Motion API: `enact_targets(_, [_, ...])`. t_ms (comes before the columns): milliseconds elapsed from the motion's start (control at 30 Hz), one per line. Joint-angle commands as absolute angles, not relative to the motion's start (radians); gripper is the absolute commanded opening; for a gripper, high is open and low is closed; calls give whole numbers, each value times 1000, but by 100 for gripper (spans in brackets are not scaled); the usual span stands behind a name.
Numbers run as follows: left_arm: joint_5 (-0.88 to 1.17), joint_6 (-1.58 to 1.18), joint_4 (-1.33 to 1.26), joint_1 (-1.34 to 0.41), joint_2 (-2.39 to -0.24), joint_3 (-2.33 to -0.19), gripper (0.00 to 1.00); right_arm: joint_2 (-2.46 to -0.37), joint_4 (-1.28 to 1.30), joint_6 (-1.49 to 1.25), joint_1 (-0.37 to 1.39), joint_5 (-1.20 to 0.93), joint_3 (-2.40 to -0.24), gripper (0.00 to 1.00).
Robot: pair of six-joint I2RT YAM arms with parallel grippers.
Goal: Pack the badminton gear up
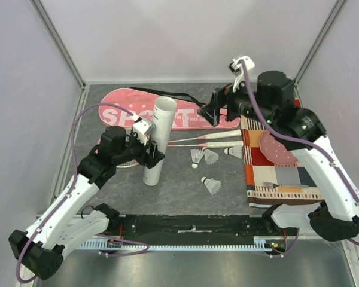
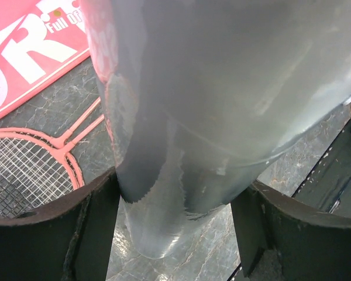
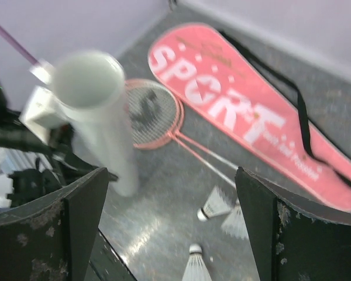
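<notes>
My left gripper (image 1: 152, 153) is shut on the long white tube (image 1: 158, 134), gripping its lower half and holding it nearly upright, open end up. The tube fills the left wrist view (image 2: 210, 117) between both fingers (image 2: 47, 234). My right gripper (image 1: 215, 110) is open and empty, raised above the pink "SPORT" bag (image 1: 191, 115). Two pink rackets lie with white handles (image 1: 220, 139) pointing right and heads (image 3: 149, 114) under my left arm. Several white shuttlecocks lie on the table: a pair (image 1: 202, 157), one by the handles (image 1: 234, 152), one nearer (image 1: 212, 185).
The striped orange cloth (image 1: 281, 173) lies at the right under my right arm, with a brownish-pink disc (image 1: 277, 148) on it. Pale walls close off the table on the left, the back and the right. A black rail (image 1: 191, 227) runs along the near edge.
</notes>
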State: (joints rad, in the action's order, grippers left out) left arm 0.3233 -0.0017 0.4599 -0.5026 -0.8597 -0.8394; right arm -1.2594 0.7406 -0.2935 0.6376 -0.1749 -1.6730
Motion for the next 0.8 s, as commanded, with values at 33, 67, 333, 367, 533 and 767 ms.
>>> enact_targets(33, [292, 54, 350, -523, -836, -825, 36, -1353, 859, -311, 638, -284, -1883, 98])
enact_targets(67, [285, 57, 350, -528, -833, -819, 35, -1365, 862, -321, 637, -288, -1902, 98])
enact_targets(333, [144, 83, 370, -604, -833, -807, 36, -1525, 954, -390, 624, -382, -2088, 94])
enact_targets(367, [127, 89, 377, -624, -836, -808, 35, -1529, 951, -393, 624, -379, -2088, 92])
enact_targets(533, [42, 103, 387, -670, -844, -807, 35, -1565, 951, -402, 626, -449, -2063, 72])
enact_targets(767, [18, 110, 390, -692, -870, -811, 35, -1532, 939, -394, 627, -448, -1993, 62])
